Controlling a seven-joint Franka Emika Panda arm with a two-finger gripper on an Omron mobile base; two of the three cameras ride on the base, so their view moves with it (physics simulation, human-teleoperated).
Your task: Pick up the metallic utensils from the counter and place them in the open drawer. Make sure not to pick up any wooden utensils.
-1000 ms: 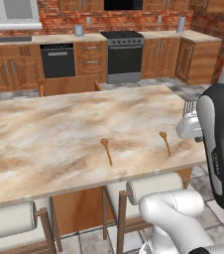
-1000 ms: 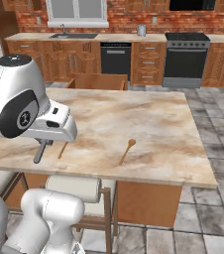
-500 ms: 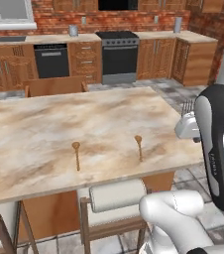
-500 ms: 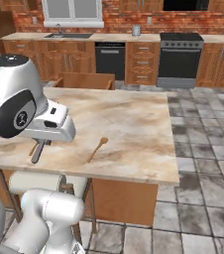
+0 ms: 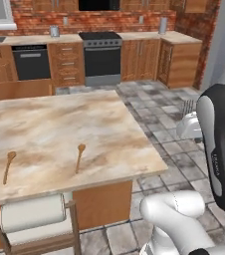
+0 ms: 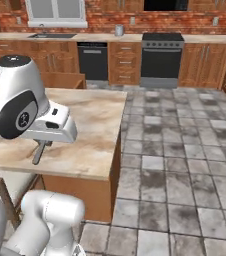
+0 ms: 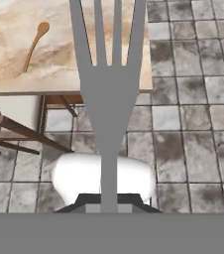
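The base has rolled right; the counter [image 5: 59, 134] slid left in view. The gripper [image 7: 108, 201] still pinches the grey fork [image 7: 108, 94] at the counter's near edge.

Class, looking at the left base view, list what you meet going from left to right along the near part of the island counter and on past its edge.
Wooden spoon → second wooden spoon → counter's right edge → grey fork → robot arm.
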